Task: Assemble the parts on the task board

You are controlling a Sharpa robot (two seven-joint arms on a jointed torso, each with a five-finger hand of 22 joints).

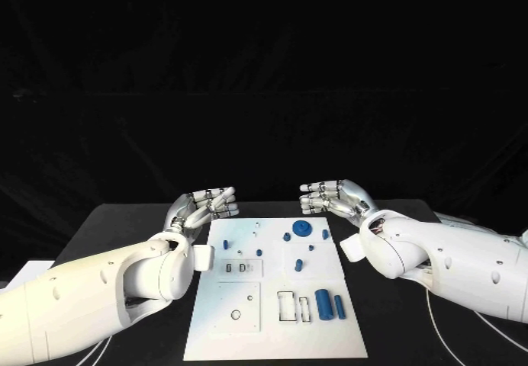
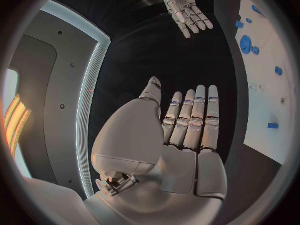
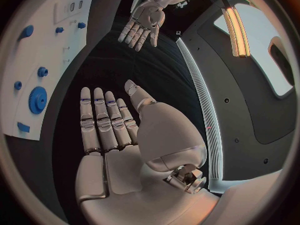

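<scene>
1. Hands moving slowly: my left hand [image 1: 204,207] hovers off the task board's [image 1: 275,335] far corner at about 11 o'clock, fingers straight and slightly apart, palm bare, holding nothing. My right hand [image 1: 336,198] hangs off the far corner at about 1 o'clock, the same way: fingers extended, nothing between them. Neither touches the board or the black table [image 1: 110,221].

2. Parts on the board: a blue disc [image 1: 301,226] sits toward 12 o'clock, with small blue pegs [image 1: 287,237] scattered near it. A large blue cylinder [image 1: 323,303] lies toward 4 o'clock, and a thinner blue rod [image 1: 341,307] lies just beside it. A short blue plug [image 1: 298,265] lies near the centre. Outlined slots [image 1: 286,306] lie beside the cylinder at about 6 o'clock.

3. Handling, as I judge it: these pieces look like rigid moulded plastic, light and smooth, so they should neither bend nor crush but could roll or skid on the slick white plate. The cylinder and rod lie on their sides and will likely roll if nudged; I would take each across its middle, thumb against fingers, from either flank.

4. Disc: flat and low, it offers little height; its rim looks like the place to pinch. The smallest pegs call for a fingertip hold from above.

5. Reach: the cylinder and rod lie on my right hand's side.
</scene>
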